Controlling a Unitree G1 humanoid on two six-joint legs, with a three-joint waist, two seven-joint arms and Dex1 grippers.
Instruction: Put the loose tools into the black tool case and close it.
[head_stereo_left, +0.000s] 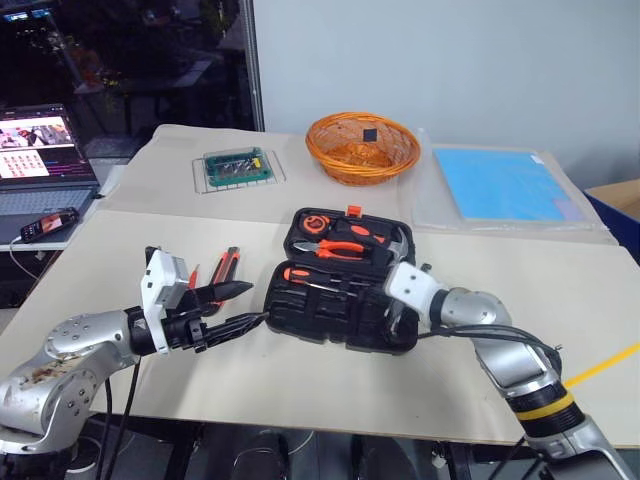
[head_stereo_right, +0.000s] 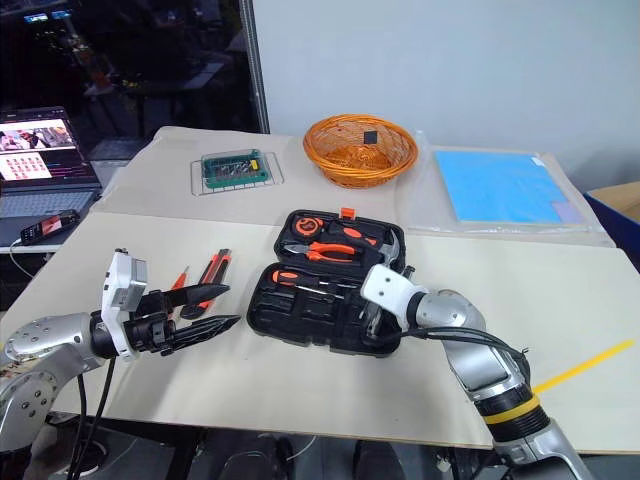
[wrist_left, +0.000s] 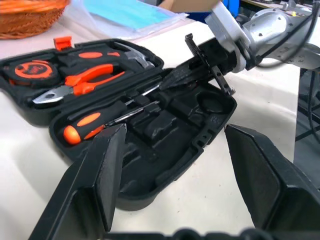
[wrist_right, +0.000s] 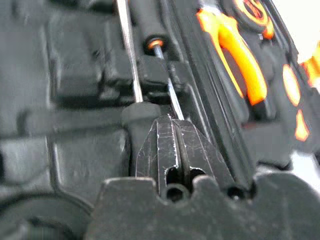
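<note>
- Pressing down inside the case (head_stereo_left: 340, 305), the right gripper (wrist_left: 200, 70) has its fingers (wrist_right: 172, 150) clenched together with nothing between them; their tips sit at the shaft end of one screwdriver and beside the black handle of the other, both (wrist_left: 95, 122) lying in the near half.
- Both screwdrivers look roughly seated in their recesses, one handle toward the robot's left, the other toward the right, so I judge that part of the packing done or being finished off.
- Hovering just left of the case, the left gripper (head_stereo_left: 232, 308) has its fingers (wrist_left: 102, 170) spread and empty, pointing at the case's near corner.
- Pliers (head_stereo_left: 340, 248), a hammer (head_stereo_left: 385, 238) and a round tape measure (head_stereo_left: 315, 222) fill the far half.
- Still loose on the bench (head_stereo_left: 300, 380), left of the case: the knife (head_stereo_right: 212, 270) and the slim red tester (head_stereo_right: 178, 278), side by side behind the left fingers.
- A tape ring I cannot make out anywhere.
- Several recesses in the near half stand empty.
- The case lies fully open, its orange latch (head_stereo_left: 353, 211) on the far edge; closing it is not yet begun.
- My estimate: about halfway.
</note>
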